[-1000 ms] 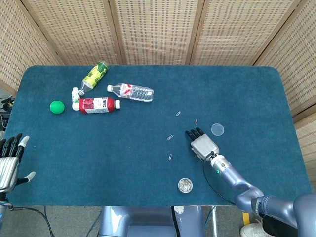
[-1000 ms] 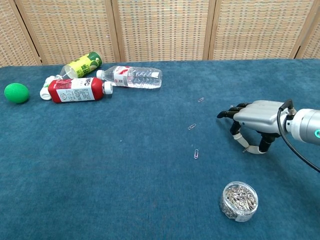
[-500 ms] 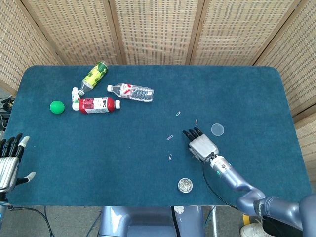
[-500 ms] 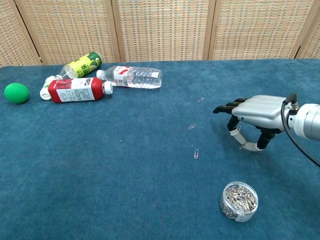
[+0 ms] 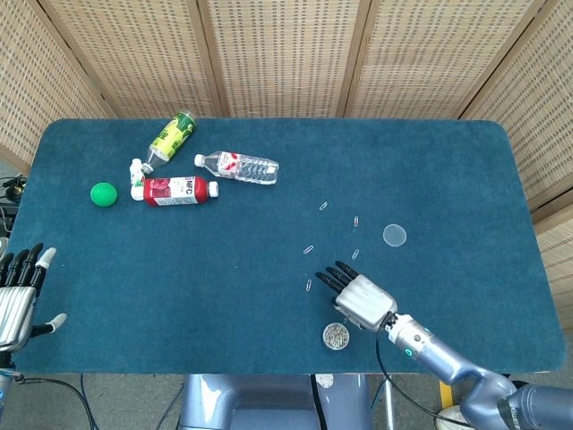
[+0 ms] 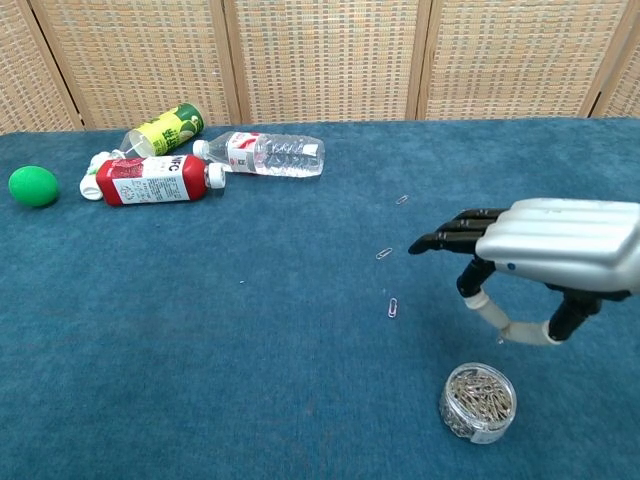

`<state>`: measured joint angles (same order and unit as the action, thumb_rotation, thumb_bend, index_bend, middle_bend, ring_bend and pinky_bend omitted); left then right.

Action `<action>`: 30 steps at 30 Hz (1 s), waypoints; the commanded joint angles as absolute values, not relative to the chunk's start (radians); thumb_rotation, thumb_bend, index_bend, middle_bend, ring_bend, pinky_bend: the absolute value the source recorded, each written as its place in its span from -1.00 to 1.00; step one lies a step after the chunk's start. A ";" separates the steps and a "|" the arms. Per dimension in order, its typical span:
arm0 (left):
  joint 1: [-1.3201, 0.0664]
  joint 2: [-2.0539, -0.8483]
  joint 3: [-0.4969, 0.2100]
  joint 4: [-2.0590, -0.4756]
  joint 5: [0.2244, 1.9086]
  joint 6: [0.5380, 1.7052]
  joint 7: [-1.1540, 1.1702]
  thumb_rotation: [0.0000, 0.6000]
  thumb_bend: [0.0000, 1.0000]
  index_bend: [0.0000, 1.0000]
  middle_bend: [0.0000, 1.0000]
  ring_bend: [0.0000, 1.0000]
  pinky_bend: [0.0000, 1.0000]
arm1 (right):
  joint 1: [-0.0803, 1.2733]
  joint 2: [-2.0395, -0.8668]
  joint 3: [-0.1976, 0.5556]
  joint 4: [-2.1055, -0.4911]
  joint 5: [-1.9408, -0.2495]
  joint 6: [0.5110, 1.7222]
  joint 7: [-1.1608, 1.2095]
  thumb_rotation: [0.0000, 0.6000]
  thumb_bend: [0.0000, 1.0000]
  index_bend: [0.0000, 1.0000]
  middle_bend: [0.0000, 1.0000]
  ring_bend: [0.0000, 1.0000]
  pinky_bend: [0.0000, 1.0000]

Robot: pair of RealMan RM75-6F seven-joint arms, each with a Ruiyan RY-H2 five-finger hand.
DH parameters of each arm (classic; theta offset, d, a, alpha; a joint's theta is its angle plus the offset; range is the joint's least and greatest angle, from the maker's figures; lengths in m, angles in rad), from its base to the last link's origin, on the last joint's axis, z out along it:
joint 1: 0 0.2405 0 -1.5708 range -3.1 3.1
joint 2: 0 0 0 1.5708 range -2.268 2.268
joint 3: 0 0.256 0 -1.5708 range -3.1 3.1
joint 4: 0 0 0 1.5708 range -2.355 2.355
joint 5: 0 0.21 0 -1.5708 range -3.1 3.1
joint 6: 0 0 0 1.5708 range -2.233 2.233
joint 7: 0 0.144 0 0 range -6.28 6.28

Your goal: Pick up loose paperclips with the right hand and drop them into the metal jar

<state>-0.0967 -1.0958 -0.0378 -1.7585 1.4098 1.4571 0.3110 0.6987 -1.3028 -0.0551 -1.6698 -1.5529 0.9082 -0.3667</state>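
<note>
While the right robot hand (image 6: 545, 265) is hovering just above and behind the jar (image 6: 477, 402), thumb and forefinger nearly pinching, whether it is holding a paperclip I cannot tell. Judging by that, the drop is coming: centring over the jar, then releasing. Left of the jar, a loose paperclip (image 6: 392, 307) is lying lengthwise, pointing away.

Head view: high, looking down. Chest view: low, closer, table (image 6: 200, 380) shared.

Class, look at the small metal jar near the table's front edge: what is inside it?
The metal jar holds a heap of silvery paperclips, filling it nearly to the rim. Its bottom is hidden beneath them.
</note>
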 commanded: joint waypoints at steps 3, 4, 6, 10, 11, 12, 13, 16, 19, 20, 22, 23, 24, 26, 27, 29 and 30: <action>-0.097 -1.096 -0.037 -1.759 1.411 1.457 0.313 1.00 -1.00 -1.00 -1.00 -1.00 -1.00 | 0.688 -1.301 -0.079 -1.700 -1.580 0.909 -0.376 1.00 -0.10 0.34 -0.93 -1.00 -0.95; -0.097 -1.097 -0.037 -1.759 1.411 1.457 0.314 1.00 -1.00 -1.00 -1.00 -1.00 -1.00 | 0.687 -1.302 -0.083 -1.705 -1.584 0.907 -0.379 1.00 -0.10 0.34 -0.93 -1.00 -0.95; -0.097 -1.098 -0.037 -1.759 1.411 1.456 0.314 1.00 -1.00 -1.00 -1.00 -1.00 -1.00 | 0.686 -1.309 -0.088 -1.713 -1.589 0.901 -0.386 1.00 -0.10 0.34 -0.92 -1.00 -0.94; -0.098 -1.098 -0.037 -1.757 1.408 1.453 0.314 1.00 -1.00 -1.00 -1.00 -1.00 -1.00 | 0.688 -1.340 -0.079 -1.704 -1.576 0.886 -0.405 1.00 -0.09 0.34 -0.91 -1.00 -0.93; -0.098 -1.098 -0.037 -1.757 1.408 1.453 0.313 1.00 -1.00 -1.00 -1.00 -1.00 -1.00 | 0.689 -1.343 -0.079 -1.704 -1.576 0.884 -0.408 1.00 -0.09 0.34 -0.91 -1.00 -0.93; -0.098 -1.098 -0.038 -1.756 1.407 1.453 0.313 1.00 -1.00 -1.00 -1.00 -1.00 -1.00 | 0.689 -1.348 -0.079 -1.703 -1.576 0.882 -0.414 1.00 -0.09 0.34 -0.91 -1.00 -0.93; -0.098 -1.098 -0.038 -1.756 1.407 1.453 0.312 1.00 -1.00 -1.00 -1.00 -1.00 -1.00 | 0.689 -1.354 -0.080 -1.701 -1.573 0.878 -0.422 1.00 -0.09 0.34 -0.91 -1.00 -0.93; -0.099 -1.096 -0.038 -1.756 1.406 1.451 0.310 1.00 -1.00 -1.00 -1.00 -1.00 -1.00 | 0.690 -1.375 -0.077 -1.688 -1.558 0.863 -0.443 1.00 -0.09 0.34 -0.91 -1.00 -0.93; -0.098 -1.095 -0.038 -1.756 1.407 1.452 0.307 1.00 -1.00 -1.00 -1.00 -1.00 -1.00 | 0.688 -1.390 -0.074 -1.677 -1.544 0.856 -0.462 1.00 -0.09 0.34 -0.91 -1.00 -0.93; -0.098 -1.095 -0.038 -1.756 1.408 1.453 0.306 1.00 -1.00 -1.00 -1.00 -1.00 -1.00 | 0.688 -1.393 -0.073 -1.675 -1.540 0.854 -0.466 1.00 -0.09 0.34 -0.91 -1.00 -0.93; -0.098 -1.095 -0.038 -1.755 1.408 1.452 0.306 1.00 -1.00 -1.00 -1.00 -1.00 -1.00 | 0.688 -1.396 -0.071 -1.671 -1.529 0.849 -0.471 1.00 -0.09 0.34 -0.91 -1.00 -0.93; -0.098 -1.095 -0.038 -1.755 1.407 1.452 0.305 1.00 -1.00 -1.00 -1.00 -1.00 -1.00 | 0.689 -1.395 -0.071 -1.671 -1.524 0.845 -0.472 1.00 -0.10 0.31 -0.91 -1.00 -0.93; -0.099 -1.095 -0.038 -1.755 1.407 1.451 0.304 1.00 -1.00 -1.00 -1.00 -1.00 -1.00 | 0.690 -1.392 -0.069 -1.673 -1.516 0.839 -0.473 1.00 -0.12 0.23 -0.91 -1.00 -0.93; -0.099 -1.095 -0.038 -1.755 1.407 1.451 0.303 1.00 -1.00 -1.00 -1.00 -1.00 -1.00 | 0.691 -1.388 -0.067 -1.675 -1.508 0.836 -0.478 1.00 -0.26 0.04 -0.91 -1.00 -0.93; -0.099 -1.095 -0.038 -1.755 1.407 1.451 0.304 1.00 -1.00 -1.00 -1.00 -1.00 -1.00 | 0.691 -1.387 -0.066 -1.676 -1.506 0.835 -0.480 1.00 -0.36 -0.03 -0.91 -1.00 -0.93; -0.099 -1.095 -0.038 -1.755 1.407 1.451 0.305 1.00 -1.00 -1.00 -1.00 -1.00 -1.00 | 0.691 -1.383 -0.064 -1.682 -1.503 0.837 -0.482 1.00 -0.44 -0.09 -0.91 -1.00 -0.93; -0.099 -1.095 -0.038 -1.755 1.407 1.450 0.305 1.00 -1.00 -1.00 -1.00 -1.00 -1.00 | 0.690 -1.380 -0.063 -1.686 -1.502 0.839 -0.482 1.00 -0.44 -0.09 -0.91 -1.00 -0.93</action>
